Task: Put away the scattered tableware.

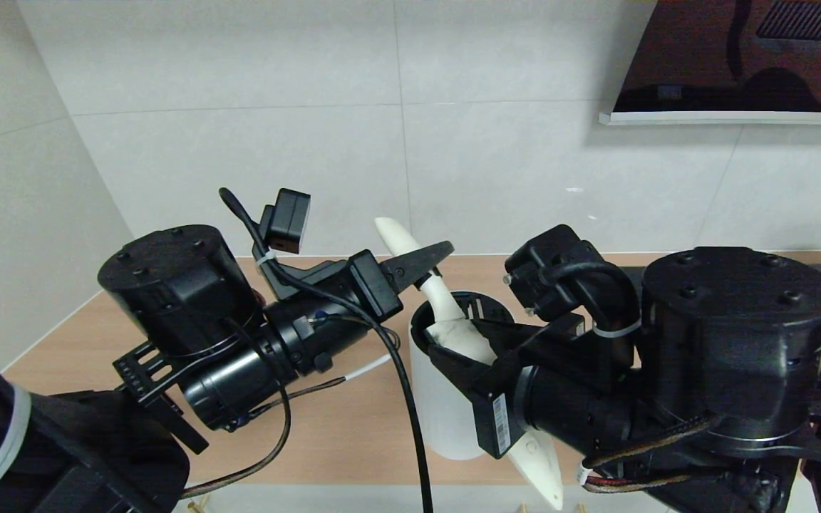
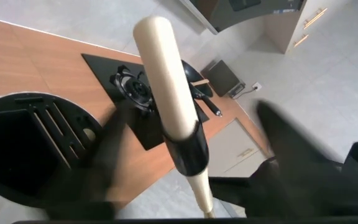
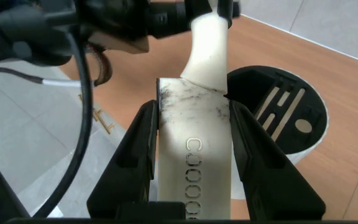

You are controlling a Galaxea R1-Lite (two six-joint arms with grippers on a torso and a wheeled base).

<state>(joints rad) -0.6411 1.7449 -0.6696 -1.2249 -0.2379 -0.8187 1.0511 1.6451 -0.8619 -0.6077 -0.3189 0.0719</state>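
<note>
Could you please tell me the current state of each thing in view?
White cylindrical utensil holder with black insert: upright on wooden counter, nothing seen inside.
White knife: held tilted over the holder, not inserted, blade smudged.
Right gripper: shut on knife's blade.
Left gripper: at the handle, grip unclear.

Bright, even overhead light — soft shadow beneath dark glossy panel point(image 1: 738, 64); sheen on pale utensil point(image 2: 165, 81).
</note>
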